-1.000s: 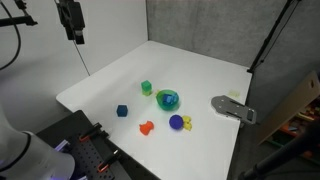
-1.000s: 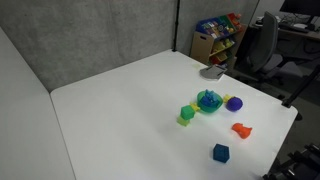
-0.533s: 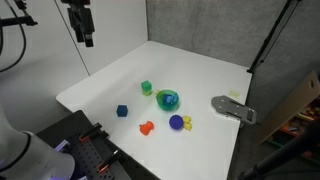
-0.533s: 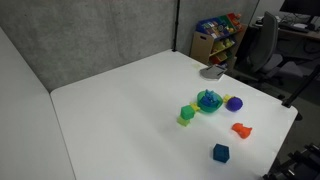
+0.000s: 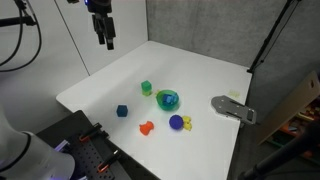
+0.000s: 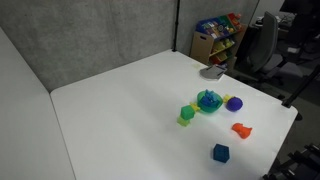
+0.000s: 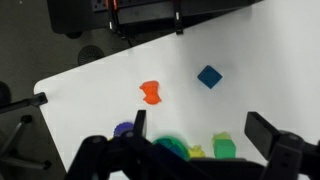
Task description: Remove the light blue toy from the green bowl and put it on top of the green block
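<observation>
The green bowl (image 5: 168,99) stands near the middle of the white table, and the light blue toy (image 5: 168,98) lies inside it. Both exterior views show the bowl (image 6: 208,103) and the toy (image 6: 208,98). The green block (image 5: 146,88) sits just beside the bowl and also shows in an exterior view (image 6: 186,115). My gripper (image 5: 105,36) hangs high above the table's near side, well away from the bowl. In the wrist view the gripper (image 7: 200,128) is open and empty. There the bowl (image 7: 168,147) and green block (image 7: 224,148) show partly, low in the picture. The toy is partly hidden there.
A dark blue cube (image 5: 122,111), an orange toy (image 5: 147,127), a purple ball (image 5: 176,122) and a small yellow piece (image 5: 187,120) lie around the bowl. A grey flat object (image 5: 233,108) rests near the table's edge. A toy shelf and chair (image 6: 222,35) stand beyond the table.
My arm has moved steadily to the right in an exterior view. The objects have not moved.
</observation>
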`<move>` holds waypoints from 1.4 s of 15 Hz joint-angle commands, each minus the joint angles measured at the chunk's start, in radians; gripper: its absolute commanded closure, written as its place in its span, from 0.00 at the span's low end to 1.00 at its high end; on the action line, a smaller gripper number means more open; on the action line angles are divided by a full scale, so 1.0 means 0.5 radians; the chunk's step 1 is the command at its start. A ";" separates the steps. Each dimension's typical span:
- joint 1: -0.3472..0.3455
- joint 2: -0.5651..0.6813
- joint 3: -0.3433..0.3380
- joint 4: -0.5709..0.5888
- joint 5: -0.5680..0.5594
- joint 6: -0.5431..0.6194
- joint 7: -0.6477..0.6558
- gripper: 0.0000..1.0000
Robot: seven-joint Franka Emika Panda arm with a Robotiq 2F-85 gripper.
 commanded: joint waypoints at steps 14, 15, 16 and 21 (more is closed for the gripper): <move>0.009 0.749 -0.155 0.144 -0.318 1.044 0.148 0.00; 0.011 0.805 -0.172 0.153 -0.357 1.099 0.140 0.00; 0.015 0.850 -0.190 0.159 -0.382 1.154 0.126 0.00; 0.017 1.125 -0.293 0.254 -0.358 1.408 0.032 0.00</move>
